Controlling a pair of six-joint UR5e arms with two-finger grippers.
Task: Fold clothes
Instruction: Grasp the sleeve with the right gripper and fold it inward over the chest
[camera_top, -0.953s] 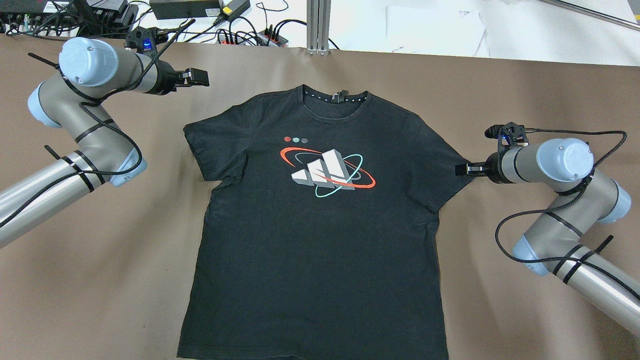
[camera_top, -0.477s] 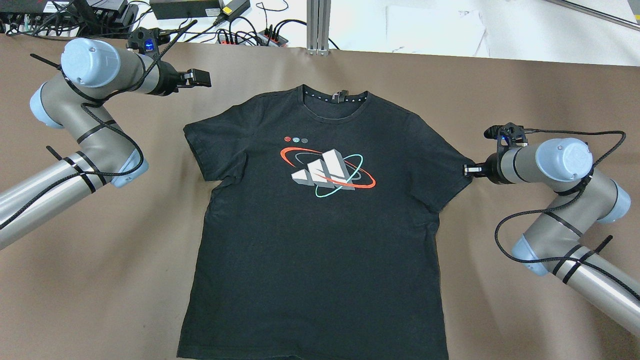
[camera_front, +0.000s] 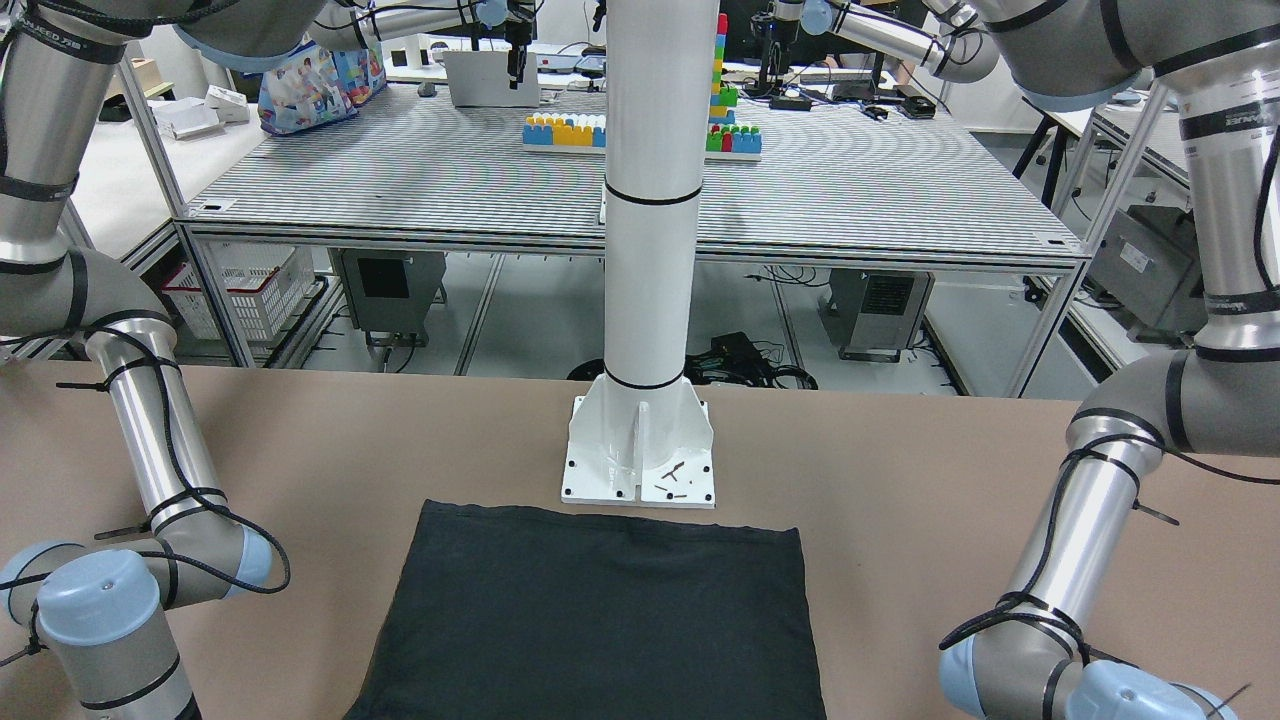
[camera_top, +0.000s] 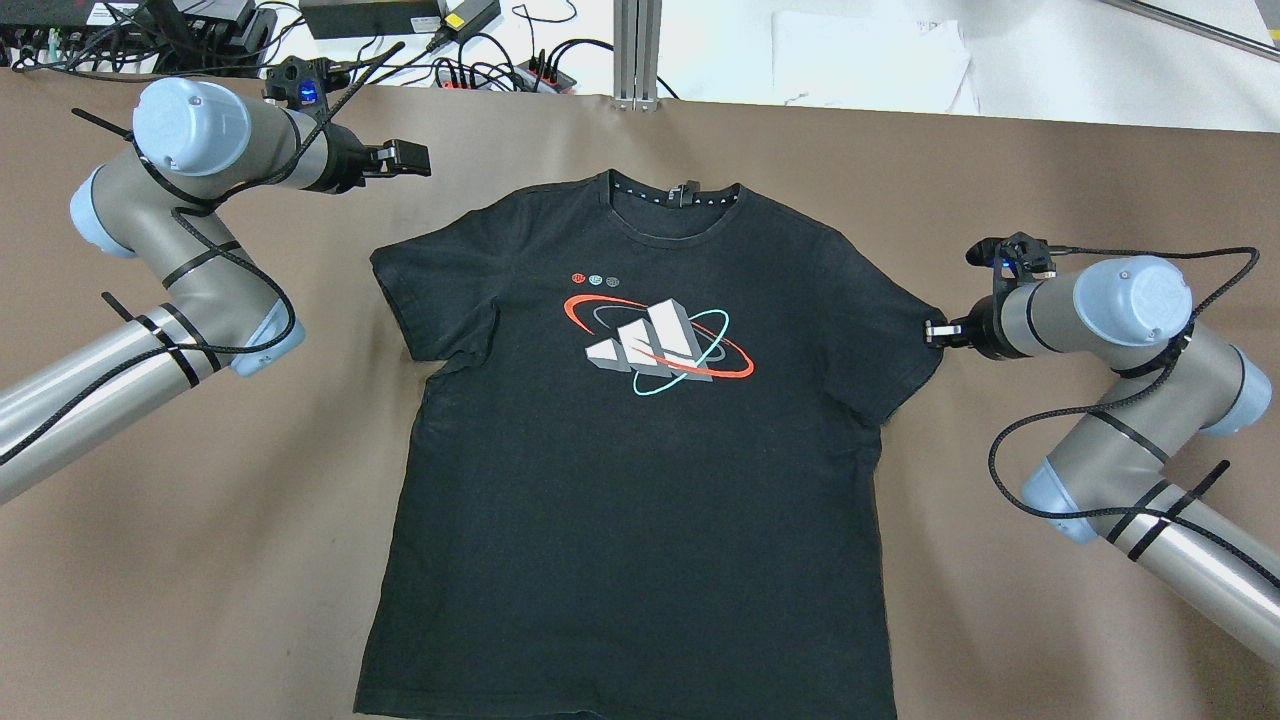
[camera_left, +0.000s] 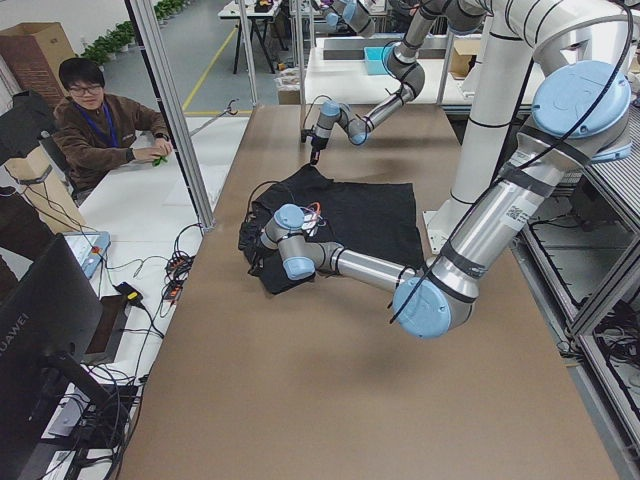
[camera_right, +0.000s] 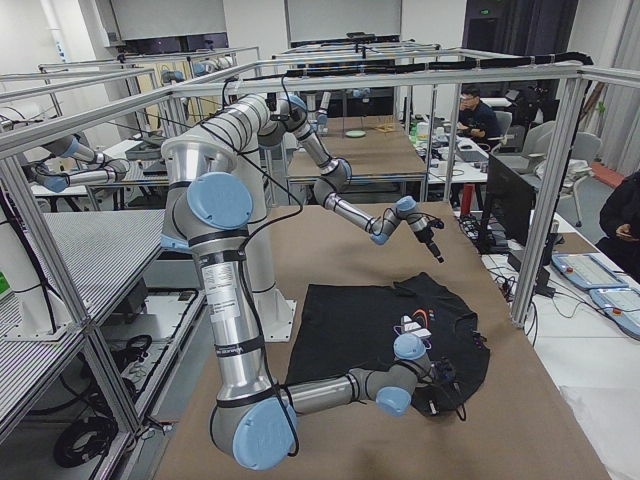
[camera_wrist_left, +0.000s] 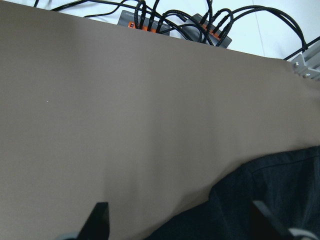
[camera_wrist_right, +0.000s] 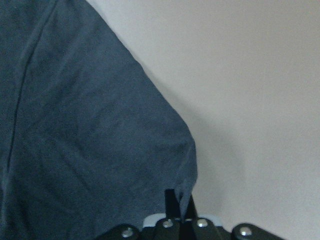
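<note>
One black tee (camera_top: 640, 500) – three-stripe logo (camera_top: 650, 345) – flat, left pincer (camera_top: 420, 160) spread, right pincer (camera_top: 932, 332) pinching its sleeve (camera_top: 890, 330)

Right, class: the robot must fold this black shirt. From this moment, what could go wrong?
1. The right gripper pinches only the corner tip of the sleeve, so the cloth may slip out when lifted.
2. The left gripper is open over bare table, off the shirt; a one-sided pull could drag it askew.
</note>
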